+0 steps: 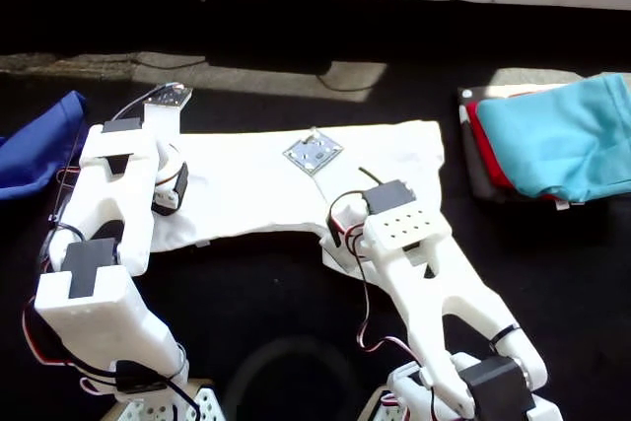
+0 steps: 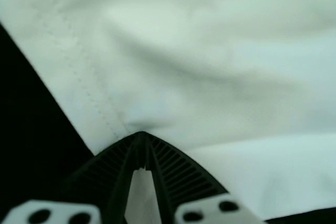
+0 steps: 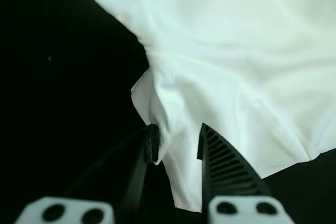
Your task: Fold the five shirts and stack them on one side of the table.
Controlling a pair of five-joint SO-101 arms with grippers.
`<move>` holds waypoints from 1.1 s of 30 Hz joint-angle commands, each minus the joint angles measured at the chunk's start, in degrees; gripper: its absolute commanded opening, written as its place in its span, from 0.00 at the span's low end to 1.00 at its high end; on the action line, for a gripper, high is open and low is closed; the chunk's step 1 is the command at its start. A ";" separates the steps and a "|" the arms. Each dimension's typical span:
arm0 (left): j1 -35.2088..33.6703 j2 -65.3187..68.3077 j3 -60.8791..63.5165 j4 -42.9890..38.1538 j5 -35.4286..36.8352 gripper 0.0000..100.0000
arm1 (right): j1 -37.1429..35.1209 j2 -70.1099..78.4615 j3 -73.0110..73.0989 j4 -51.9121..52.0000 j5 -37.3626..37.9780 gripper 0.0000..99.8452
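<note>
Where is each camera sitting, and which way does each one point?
High view: off the arms, above the table, looking down; the left arm and right arm hang over the white shirt.
Left wrist view: on the left wrist, facing down onto the shirt's stitched edge; the left pincer is shut on it.
Right wrist view: on the right wrist, facing down at a shirt fold; the right pincer is open around it.
Shared: all three show the white shirt on the black table.
</note>
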 commanded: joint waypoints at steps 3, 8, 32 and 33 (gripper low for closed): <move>0.57 0.13 0.04 -2.73 0.26 0.01 | 1.36 -8.13 -8.92 5.05 -0.62 0.18; 0.57 0.13 0.04 -2.73 0.26 0.01 | 11.47 -7.87 -8.22 3.56 1.76 0.14; 0.57 0.13 0.13 -2.73 0.26 0.01 | 28.97 37.67 -39.16 -6.46 6.59 0.01; 0.57 0.13 0.13 -2.73 0.26 0.01 | 28.97 36.88 -39.69 -4.79 6.59 0.01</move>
